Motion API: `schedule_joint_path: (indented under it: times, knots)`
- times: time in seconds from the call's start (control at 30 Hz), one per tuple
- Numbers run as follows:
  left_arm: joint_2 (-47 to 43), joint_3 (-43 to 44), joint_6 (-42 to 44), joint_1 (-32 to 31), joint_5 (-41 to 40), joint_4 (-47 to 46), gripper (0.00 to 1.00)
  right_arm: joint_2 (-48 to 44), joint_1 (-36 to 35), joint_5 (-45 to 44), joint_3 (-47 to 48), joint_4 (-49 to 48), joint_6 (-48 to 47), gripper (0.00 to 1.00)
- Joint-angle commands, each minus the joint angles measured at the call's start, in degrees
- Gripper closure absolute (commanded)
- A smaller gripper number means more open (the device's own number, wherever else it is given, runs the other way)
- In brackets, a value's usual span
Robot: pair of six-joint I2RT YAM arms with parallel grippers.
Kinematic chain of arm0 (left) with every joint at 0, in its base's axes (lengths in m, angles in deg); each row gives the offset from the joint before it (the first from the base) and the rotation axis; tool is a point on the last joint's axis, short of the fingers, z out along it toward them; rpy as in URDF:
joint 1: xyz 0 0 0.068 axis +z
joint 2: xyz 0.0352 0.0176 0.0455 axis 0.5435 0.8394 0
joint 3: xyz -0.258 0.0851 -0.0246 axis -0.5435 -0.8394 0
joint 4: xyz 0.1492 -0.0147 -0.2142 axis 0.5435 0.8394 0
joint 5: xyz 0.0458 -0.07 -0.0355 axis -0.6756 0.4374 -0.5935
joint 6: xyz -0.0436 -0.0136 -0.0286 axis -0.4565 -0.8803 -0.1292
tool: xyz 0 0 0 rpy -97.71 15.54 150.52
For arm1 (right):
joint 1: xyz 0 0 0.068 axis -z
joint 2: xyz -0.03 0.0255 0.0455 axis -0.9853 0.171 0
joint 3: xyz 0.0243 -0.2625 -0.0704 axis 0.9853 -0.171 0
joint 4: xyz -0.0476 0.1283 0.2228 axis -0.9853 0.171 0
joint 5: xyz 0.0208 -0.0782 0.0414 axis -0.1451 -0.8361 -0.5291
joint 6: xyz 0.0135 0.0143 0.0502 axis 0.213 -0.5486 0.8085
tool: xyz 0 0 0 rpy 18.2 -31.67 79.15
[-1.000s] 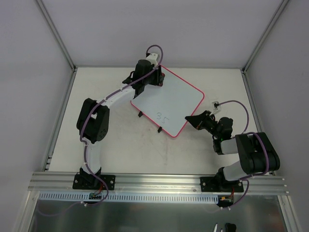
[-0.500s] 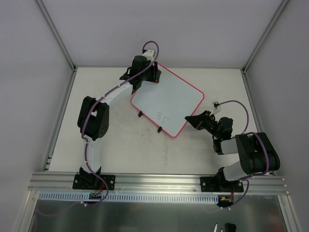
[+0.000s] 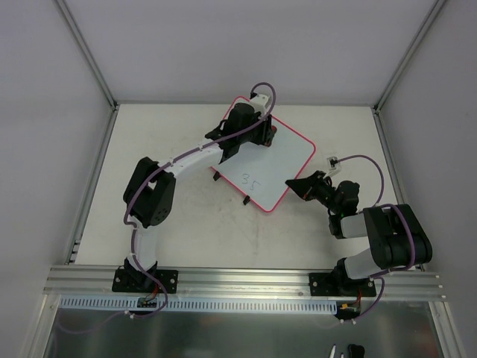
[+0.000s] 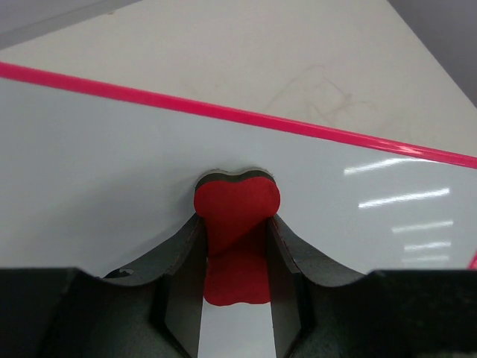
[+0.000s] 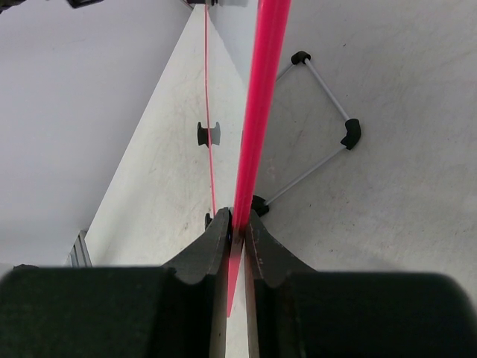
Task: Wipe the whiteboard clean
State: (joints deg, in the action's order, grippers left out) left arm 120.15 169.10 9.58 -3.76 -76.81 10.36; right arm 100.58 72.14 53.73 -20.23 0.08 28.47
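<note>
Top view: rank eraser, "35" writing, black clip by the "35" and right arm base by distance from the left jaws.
1. eraser, in the left gripper jaws.
2. "35" writing, mid-board, toward the bases.
3. black clip, on the whiteboard near edge.
4. right arm base, bottom right.

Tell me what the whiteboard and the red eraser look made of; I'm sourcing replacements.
The whiteboard: smooth, glossy white panel, probably coated; bright streaks mirror on it. Its pink rim looks like plastic. The eraser: matte red, soft-looking, perhaps foam, with a dark layer at its edge; uncertain.
</note>
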Motion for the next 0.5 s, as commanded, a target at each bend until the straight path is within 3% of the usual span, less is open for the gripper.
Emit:
schedule_joint_path:
  times: [0.0,0.23,0.47]
  knots:
    - [-1.4,-1.2,-0.8,-3.9,1.3,-0.8,0.82,-1.1,-1.0,1.7,1.6,-14.0,-3.8,1.0]
    - [-1.0,-5.4,-2.0,-7.3,1.2,-3.9,0.82,-0.9,-1.1,1.7,1.8,-14.0,-3.8,1.0]
    - [-0.7,-6.3,-2.3,-6.2,-0.3,-5.0,0.82,-0.9,-1.2,1.7,1.7,-14.0,-3.8,1.0]
